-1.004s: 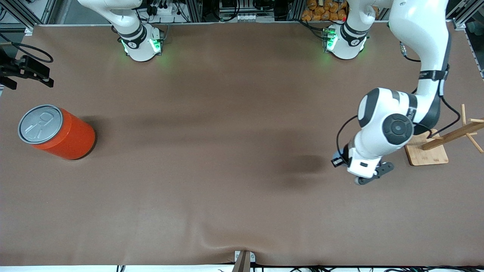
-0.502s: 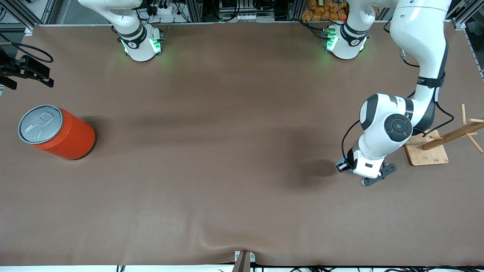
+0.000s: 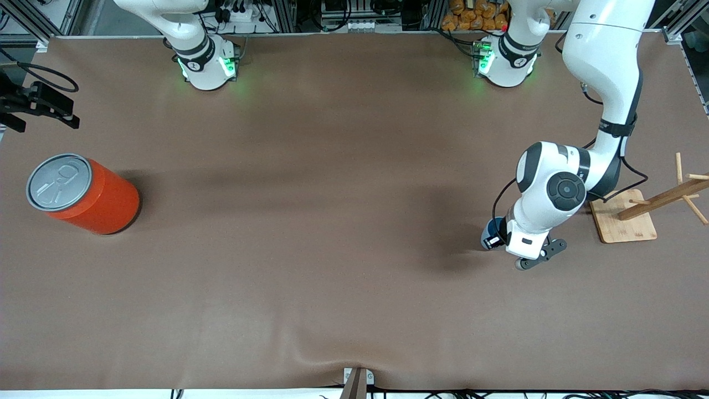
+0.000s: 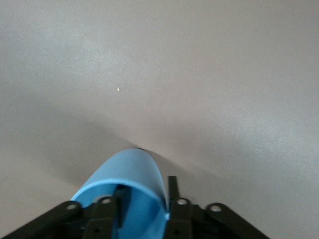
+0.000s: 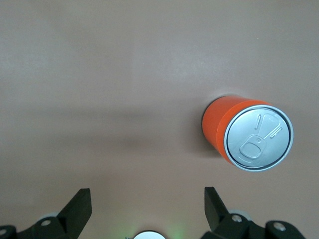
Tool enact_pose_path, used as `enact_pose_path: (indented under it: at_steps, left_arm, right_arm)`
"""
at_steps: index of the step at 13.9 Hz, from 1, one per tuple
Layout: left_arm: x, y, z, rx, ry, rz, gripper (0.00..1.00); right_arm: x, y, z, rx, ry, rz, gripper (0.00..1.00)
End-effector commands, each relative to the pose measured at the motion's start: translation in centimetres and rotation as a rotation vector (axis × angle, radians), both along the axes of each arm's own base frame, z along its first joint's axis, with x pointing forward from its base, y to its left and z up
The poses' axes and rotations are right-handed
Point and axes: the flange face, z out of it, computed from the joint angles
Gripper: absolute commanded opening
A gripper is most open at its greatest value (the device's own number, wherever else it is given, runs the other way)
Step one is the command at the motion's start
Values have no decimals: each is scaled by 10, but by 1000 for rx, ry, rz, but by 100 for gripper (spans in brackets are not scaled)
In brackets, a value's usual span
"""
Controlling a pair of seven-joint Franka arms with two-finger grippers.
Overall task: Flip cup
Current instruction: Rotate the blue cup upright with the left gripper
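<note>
The light-blue cup (image 4: 130, 175) is in my left gripper (image 4: 145, 191), which is opening at its wall near the rim: one finger (image 4: 119, 198) is inside the cup and the other outside. The open mouth faces the wrist and the base points down at the brown table. In the front view only a blue sliver of the cup (image 3: 491, 226) shows beside my left gripper (image 3: 500, 237), low over the table near the wooden rack. My right gripper (image 5: 148, 199) is open and empty, high over the right arm's end of the table (image 3: 39, 102).
A large orange can (image 3: 83, 194) with a grey pull-tab lid stands at the right arm's end; it also shows in the right wrist view (image 5: 249, 134). A wooden rack on a square base (image 3: 623, 219) stands at the left arm's end, close to the left arm.
The left arm has shifted a little toward the right arm's end and away from the rack. A blue edge of the cup now shows beside its hand. The right arm has not moved.
</note>
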Motion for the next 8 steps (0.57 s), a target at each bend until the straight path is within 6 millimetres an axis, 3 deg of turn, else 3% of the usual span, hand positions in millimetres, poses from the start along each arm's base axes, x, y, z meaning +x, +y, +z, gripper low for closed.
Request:
enact_pose_path:
  at_steps: [1,8]
  left_arm:
    - [-7,9,63,35,7,-55,100]
    - [-36,40,199,45,-64,-161,100]
  right_arm:
    - [3,3,0,13,-5,5,100]
    - [5,-1,-7,13,14,-3,100]
